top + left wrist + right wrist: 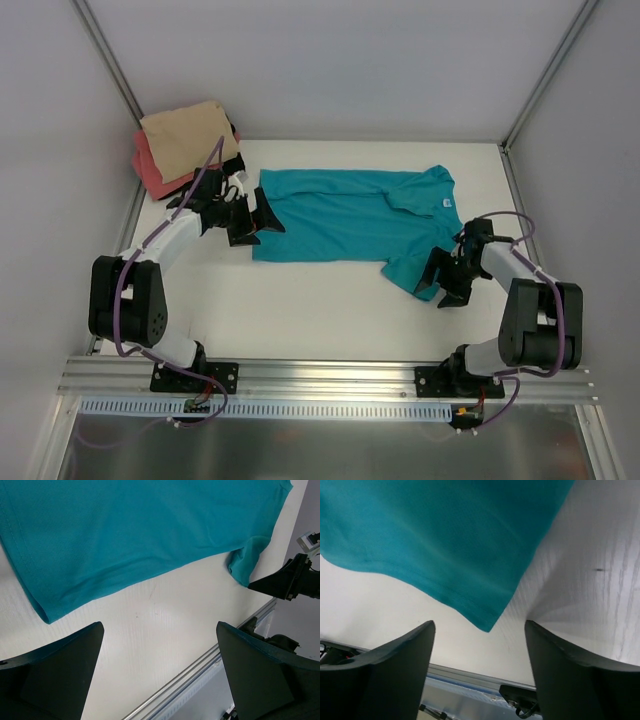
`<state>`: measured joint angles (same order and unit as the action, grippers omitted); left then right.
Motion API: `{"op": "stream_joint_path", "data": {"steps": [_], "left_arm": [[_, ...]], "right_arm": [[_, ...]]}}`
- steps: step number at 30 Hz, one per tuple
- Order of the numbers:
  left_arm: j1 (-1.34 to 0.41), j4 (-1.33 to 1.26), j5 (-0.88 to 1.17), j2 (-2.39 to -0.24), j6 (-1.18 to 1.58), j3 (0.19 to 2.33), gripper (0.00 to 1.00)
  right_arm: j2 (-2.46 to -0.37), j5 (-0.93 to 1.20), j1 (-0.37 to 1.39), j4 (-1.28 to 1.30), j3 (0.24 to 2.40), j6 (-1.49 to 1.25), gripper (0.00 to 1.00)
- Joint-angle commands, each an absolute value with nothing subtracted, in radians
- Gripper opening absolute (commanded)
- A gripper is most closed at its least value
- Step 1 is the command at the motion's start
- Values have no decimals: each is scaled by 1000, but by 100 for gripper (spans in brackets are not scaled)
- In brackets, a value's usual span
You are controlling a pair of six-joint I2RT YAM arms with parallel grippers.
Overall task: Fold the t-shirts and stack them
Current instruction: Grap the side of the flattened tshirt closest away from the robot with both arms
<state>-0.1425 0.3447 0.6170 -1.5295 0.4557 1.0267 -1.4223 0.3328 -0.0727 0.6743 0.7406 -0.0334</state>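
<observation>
Teal t-shirt [350, 215]: lies flat in the middle of the white surface [320, 310], its length running left to right. The hem is at the left and the collar at the right.
Neck label [443, 200]: small and white, at the collar end of the teal t-shirt.
Sleeve [410, 272]: sticks out from the teal t-shirt toward the near edge on the right. In the right wrist view its corner [487, 625] lies on the surface.
Tan t-shirt [188, 140]: folded, at the far left corner, resting on top of the coral-pink one.
Coral-pink t-shirt [153, 172]: folded under the tan t-shirt, showing along its left and near edges.
Right gripper [445, 282]: low over the sleeve, jaws wide apart. The sleeve corner shows between the two fingers, and nothing is clamped.
Left gripper [255, 227]: at the hem end of the teal t-shirt, jaws fully apart and holding nothing. In the left wrist view the hem corner [47, 615] lies just beyond the fingers, with bare surface between them.
Rail [330, 375]: metal, along the near edge, carrying both arm bases.
</observation>
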Motion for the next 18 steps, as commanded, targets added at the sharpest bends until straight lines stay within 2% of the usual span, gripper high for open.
{"op": "stream_joint_path", "data": {"steps": [1, 3, 4, 9, 10, 11, 12, 18], "left_arm": [[-141, 356, 604, -1493, 425, 1080, 99], [-141, 360, 606, -1497, 420, 1091, 99], [-141, 365, 606, -1500, 419, 1094, 99], [-141, 380, 600, -1516, 402, 1121, 99], [-141, 382, 598, -1514, 400, 1123, 99], [-141, 385, 597, -1516, 399, 1124, 99], [-141, 384, 598, -1516, 397, 1123, 99], [-140, 405, 560, -1514, 361, 1106, 99]], "right_arm": [[-1459, 357, -72, 588, 735, -54, 74], [-1485, 365, -71, 562, 742, -61, 65], [-1508, 367, -69, 557, 745, -63, 55], [-1548, 368, -49, 526, 753, -80, 34], [-1552, 368, -46, 525, 750, -83, 21], [-1555, 368, -40, 517, 749, -84, 14], [-1555, 370, -38, 515, 746, -84, 0], [-1473, 325, -32, 566, 761, -89, 0]]}}
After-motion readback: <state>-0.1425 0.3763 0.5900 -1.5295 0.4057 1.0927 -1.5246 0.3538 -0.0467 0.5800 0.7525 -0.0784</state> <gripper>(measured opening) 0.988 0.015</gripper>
